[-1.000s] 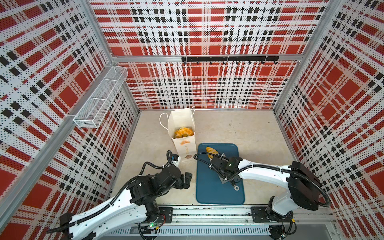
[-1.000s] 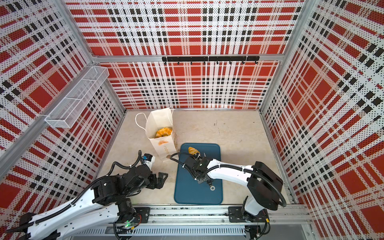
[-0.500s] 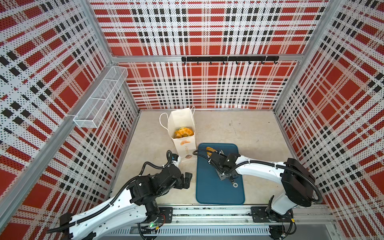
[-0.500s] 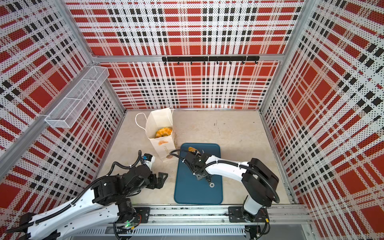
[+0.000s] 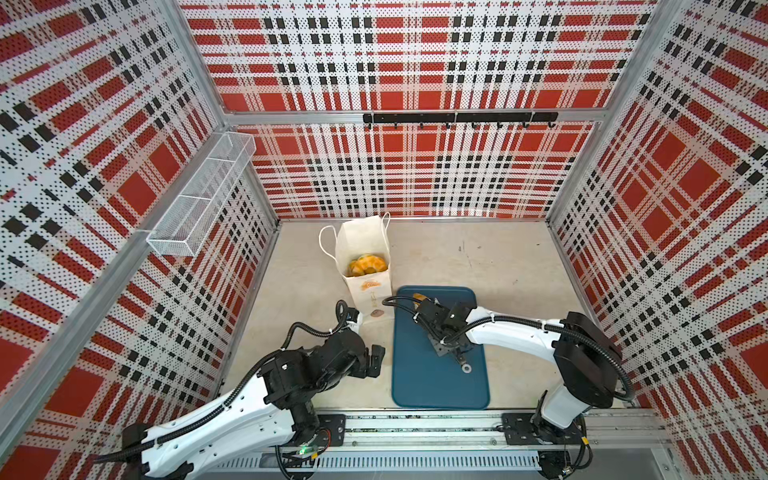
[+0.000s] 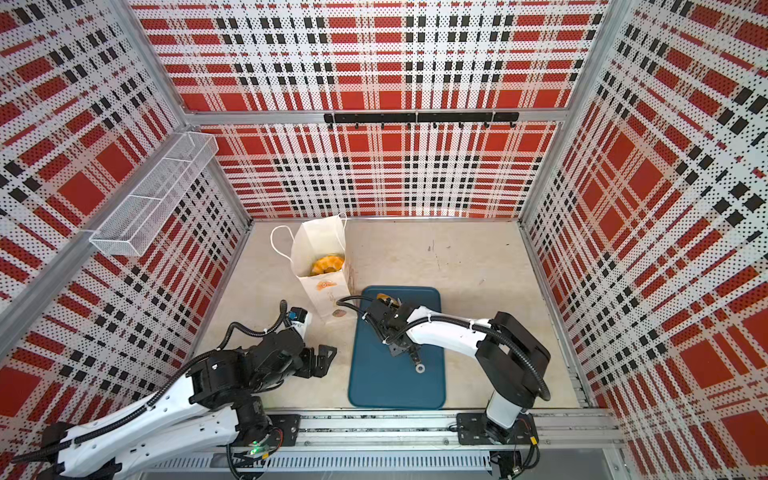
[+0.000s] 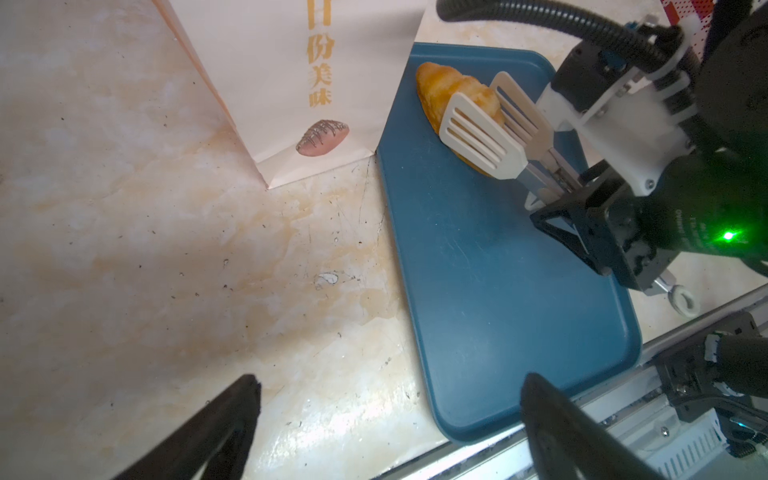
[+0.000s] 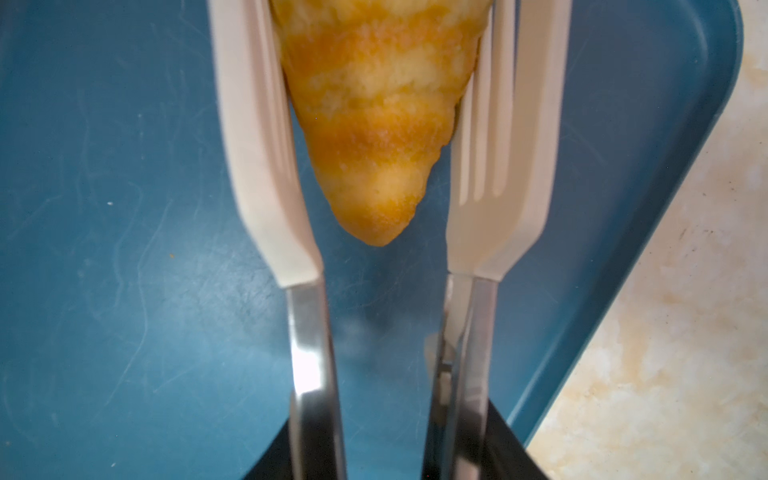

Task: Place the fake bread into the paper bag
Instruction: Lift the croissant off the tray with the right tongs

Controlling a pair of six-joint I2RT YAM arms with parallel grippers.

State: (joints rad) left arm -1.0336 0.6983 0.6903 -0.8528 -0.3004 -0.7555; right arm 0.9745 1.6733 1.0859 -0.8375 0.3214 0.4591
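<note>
One striped golden croissant (image 5: pixel 419 296) (image 6: pixel 382 296) of the fake bread lies at the far end of the teal tray (image 5: pixel 436 386). My right gripper (image 5: pixel 441 338) (image 8: pixel 374 457) is shut on metal tongs (image 7: pixel 482 137). Their white slotted paddles (image 8: pixel 257 145) press both sides of the croissant (image 8: pixel 374 124) (image 7: pixel 440 91). The white paper bag (image 5: pixel 370 291) (image 7: pixel 291 83) stands just left of the tray, with more fake bread (image 5: pixel 365 264) (image 6: pixel 328 264) inside. My left gripper (image 5: pixel 376 359) (image 7: pixel 386 386) is open and empty over the table, in front of the bag.
A white wire basket (image 5: pixel 199 208) hangs on the left wall. A black hook rail (image 5: pixel 457 118) runs along the back wall. The tray (image 7: pixel 498 291) reaches close to the front rail. Bare beige tabletop lies right of the tray and behind it.
My right arm has pushed the tongs forward over the croissant, and the paddles have drawn in against its sides. The left arm has stayed still.
</note>
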